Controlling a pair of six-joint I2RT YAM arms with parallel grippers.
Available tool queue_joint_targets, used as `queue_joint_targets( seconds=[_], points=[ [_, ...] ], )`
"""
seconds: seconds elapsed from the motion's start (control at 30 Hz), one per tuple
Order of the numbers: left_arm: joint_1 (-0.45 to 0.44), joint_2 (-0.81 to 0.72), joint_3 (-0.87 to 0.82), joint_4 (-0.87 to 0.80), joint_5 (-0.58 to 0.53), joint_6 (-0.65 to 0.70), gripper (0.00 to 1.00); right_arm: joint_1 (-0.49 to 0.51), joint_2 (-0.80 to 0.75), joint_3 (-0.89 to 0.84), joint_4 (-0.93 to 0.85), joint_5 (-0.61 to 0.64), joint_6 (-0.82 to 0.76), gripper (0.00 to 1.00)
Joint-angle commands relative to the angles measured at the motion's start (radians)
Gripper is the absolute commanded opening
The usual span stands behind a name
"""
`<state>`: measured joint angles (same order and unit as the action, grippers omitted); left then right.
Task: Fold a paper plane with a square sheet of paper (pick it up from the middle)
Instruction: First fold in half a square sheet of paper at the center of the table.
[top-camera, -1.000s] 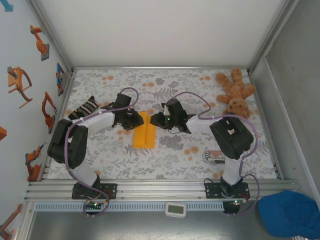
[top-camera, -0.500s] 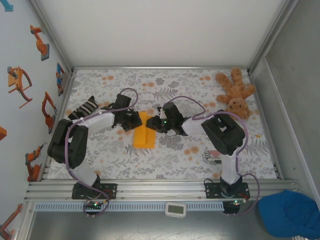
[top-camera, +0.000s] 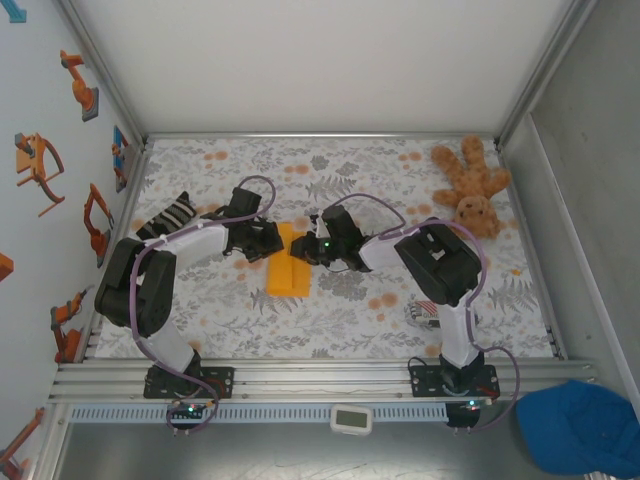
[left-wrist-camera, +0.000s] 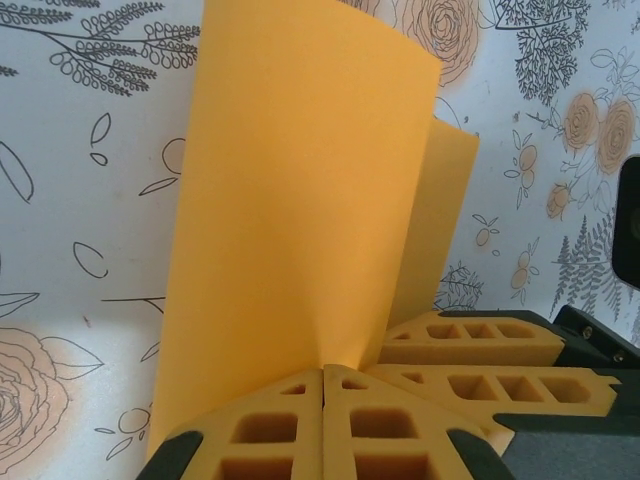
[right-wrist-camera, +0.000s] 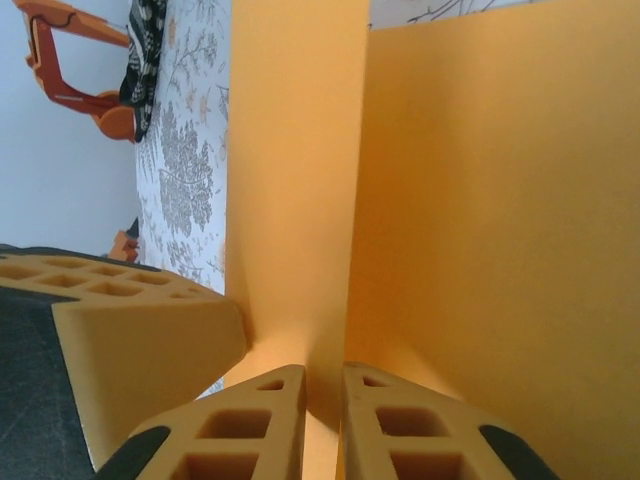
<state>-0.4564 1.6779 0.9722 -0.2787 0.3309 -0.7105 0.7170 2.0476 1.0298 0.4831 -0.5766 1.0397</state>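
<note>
The square sheet of paper (top-camera: 287, 266), bright orange and creased into a narrow strip, lies mid-table with its flaps standing up (left-wrist-camera: 300, 200). My left gripper (top-camera: 271, 241) is at its far left edge; in the left wrist view its jaws (left-wrist-camera: 323, 377) are pressed together on the paper's edge. My right gripper (top-camera: 305, 249) is against the far right side. In the right wrist view its jaws (right-wrist-camera: 323, 385) stand a narrow gap apart, with a raised orange flap (right-wrist-camera: 290, 200) running into the gap. The two grippers almost touch across the paper.
A brown plush teddy (top-camera: 470, 188) sits at the back right. A red-and-white striped packet (top-camera: 431, 314) lies by the right arm's base, and a black-and-white striped object (top-camera: 168, 216) lies at the left. Metal rails edge the table.
My right gripper slid left up to the paper's right side, and its arm swung left with it. The left gripper and the paper stayed put.
</note>
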Motion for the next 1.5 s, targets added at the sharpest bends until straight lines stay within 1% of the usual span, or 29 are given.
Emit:
queue_joint_targets(
  seconds=[0.0,0.07,0.13,0.23,0.37,0.4,0.47,0.57,0.63,0.77,0.93,1.13,1.27,1.47],
  points=[
    [0.007,0.005,-0.012,0.004,0.013,-0.006,0.04,0.007,0.004,0.02,0.05,-0.017,0.01,0.08],
    [0.01,0.0,-0.011,0.003,0.016,-0.007,0.04,0.006,-0.009,0.014,0.05,-0.005,0.007,0.02],
    [0.013,-0.02,-0.007,-0.005,0.02,-0.008,0.05,0.004,-0.031,0.001,0.029,0.017,-0.006,0.0],
    [0.021,-0.065,-0.003,-0.019,0.021,-0.006,0.08,0.002,-0.065,-0.017,-0.019,0.052,-0.04,0.0],
    [0.037,-0.133,-0.017,-0.042,-0.004,0.003,0.17,0.0,-0.114,-0.035,-0.107,0.099,-0.089,0.0],
    [0.04,-0.142,-0.023,-0.045,-0.009,0.006,0.21,-0.001,-0.124,-0.04,-0.125,0.108,-0.096,0.0],
    [0.051,-0.149,-0.036,-0.049,-0.009,0.015,0.34,-0.004,-0.145,-0.051,-0.147,0.122,-0.108,0.0],
    [0.058,-0.131,-0.048,-0.048,0.004,0.027,0.46,-0.007,-0.17,-0.059,-0.199,0.145,-0.125,0.0],
    [0.058,-0.106,-0.045,-0.047,0.028,0.034,0.52,-0.008,-0.188,-0.061,-0.245,0.17,-0.138,0.0],
    [0.054,-0.056,-0.031,-0.037,0.072,0.05,0.59,-0.011,-0.21,-0.063,-0.309,0.207,-0.157,0.0],
    [0.029,-0.003,-0.007,-0.043,0.091,0.077,0.62,-0.011,-0.206,-0.059,-0.327,0.219,-0.155,0.0],
    [0.008,0.035,0.001,-0.042,0.084,0.083,0.61,-0.013,-0.203,-0.049,-0.35,0.238,-0.159,0.0],
    [0.005,0.05,0.0,-0.042,0.077,0.086,0.57,-0.013,-0.188,-0.039,-0.34,0.215,-0.156,0.0],
    [-0.004,0.076,0.015,-0.057,0.07,0.096,0.47,-0.013,-0.178,-0.033,-0.342,0.207,-0.152,0.0]
  ],
)
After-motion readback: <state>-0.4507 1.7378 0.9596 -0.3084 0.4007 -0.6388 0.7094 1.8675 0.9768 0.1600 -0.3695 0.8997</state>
